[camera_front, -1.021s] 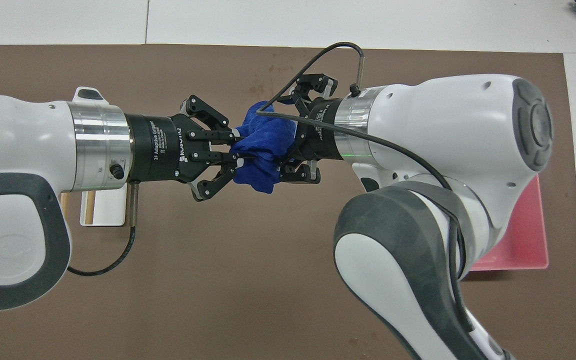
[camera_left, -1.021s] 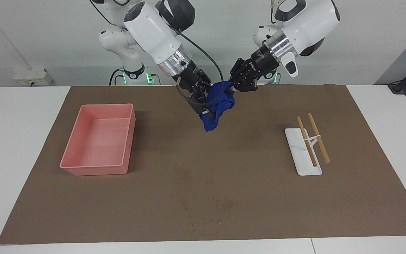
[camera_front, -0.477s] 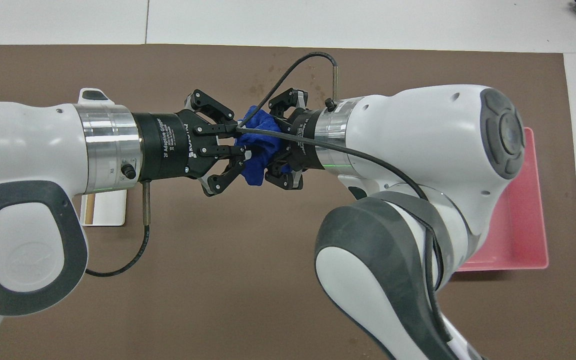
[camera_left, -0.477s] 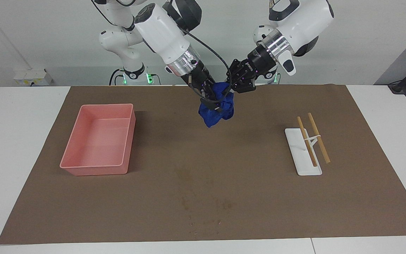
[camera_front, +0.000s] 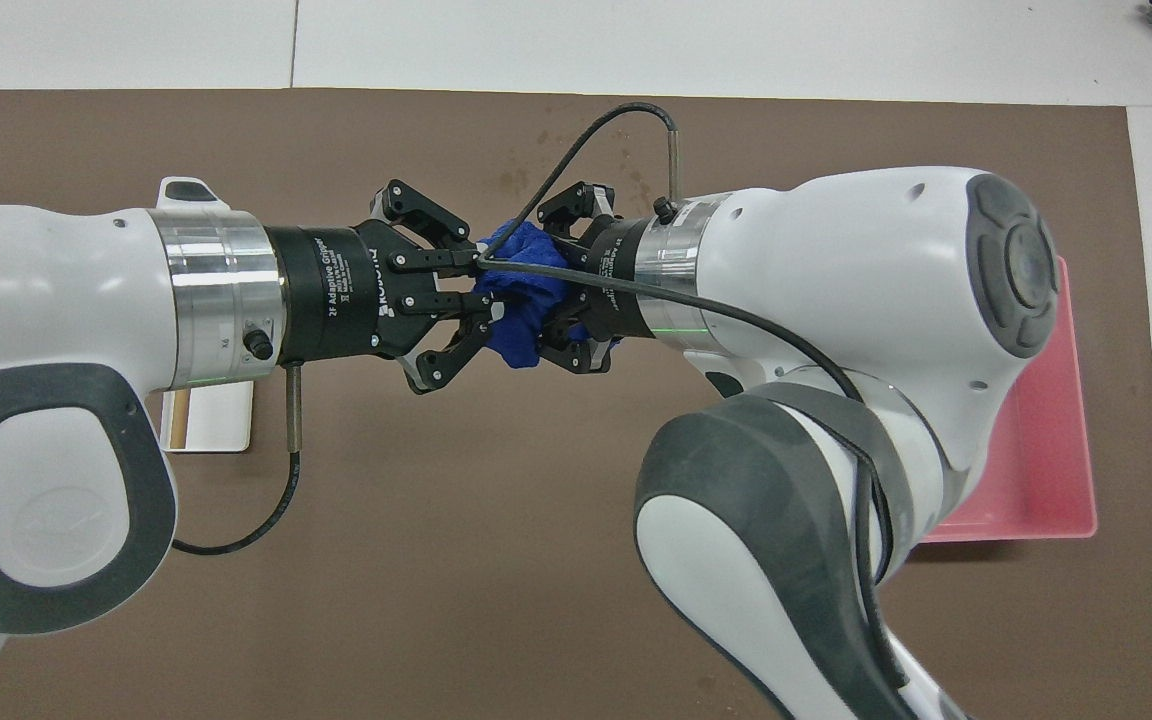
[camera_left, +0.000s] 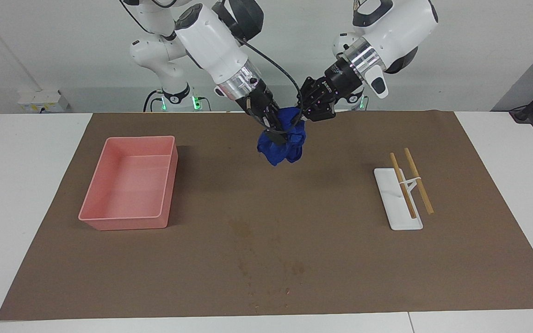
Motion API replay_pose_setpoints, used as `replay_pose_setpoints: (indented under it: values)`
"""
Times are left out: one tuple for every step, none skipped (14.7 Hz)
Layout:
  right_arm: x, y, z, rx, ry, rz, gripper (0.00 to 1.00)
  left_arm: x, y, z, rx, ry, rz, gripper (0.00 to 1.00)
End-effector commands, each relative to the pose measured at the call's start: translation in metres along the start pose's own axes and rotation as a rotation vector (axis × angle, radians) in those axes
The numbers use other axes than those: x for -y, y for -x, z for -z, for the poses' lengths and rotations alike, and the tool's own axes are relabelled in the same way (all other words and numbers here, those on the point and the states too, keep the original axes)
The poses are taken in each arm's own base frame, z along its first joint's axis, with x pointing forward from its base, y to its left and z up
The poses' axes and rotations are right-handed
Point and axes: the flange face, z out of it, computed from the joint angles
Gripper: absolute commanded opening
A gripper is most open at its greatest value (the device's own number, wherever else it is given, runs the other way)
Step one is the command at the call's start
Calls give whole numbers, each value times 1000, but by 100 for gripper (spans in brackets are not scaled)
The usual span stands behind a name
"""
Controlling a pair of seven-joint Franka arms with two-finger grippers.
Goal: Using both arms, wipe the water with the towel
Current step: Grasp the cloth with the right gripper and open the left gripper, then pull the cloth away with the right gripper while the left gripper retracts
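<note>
Now, the brown mat [camera_left: 340, 259] covers most of the bench. Landmark: the pink rectangular plastic tray [camera_left: 128, 222]. The faint darker water blotch [camera_left: 243, 229] lies on the mat, farther from the robots than the tray, toward the left arm's end. Over the mat, w/ both arms raised, the crumpled deep-blue cloth towel [camera_left: 281, 143] hangs. The left gripper [camera_front: 471, 297] and right gripper [camera_front: 558, 290] each have fingers pinching it.
</note>
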Motion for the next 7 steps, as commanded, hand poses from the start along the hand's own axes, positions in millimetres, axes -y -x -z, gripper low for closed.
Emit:
replay_pose_setpoints:
  values:
    - [-1, -14, 9, -46, -7, 80, 0, 4, 1, 2, 15, 16, 9, 0]
    - [2, -24, 10, -51, -16, 97, 0, 4, 1, 2, 14, 19, 8, 28]
    - [4, -32, 8, -58, -19, 118, 0, 4, 4, 1, 11, 19, 9, 99]
    - [8, -42, 9, -63, -33, 136, 0, 5, 4, 1, 8, 16, 8, 100]
    - [10, -52, 7, -71, -50, 155, 0, 5, 2, 0, 2, 10, 5, 100]
    - [11, -61, 3, -78, -63, 174, 0, 4, 1, 2, 0, 14, 6, 100]
    - [13, -70, 4, -87, -71, 194, 0, 1, -2, 4, -12, 19, 2, 100]
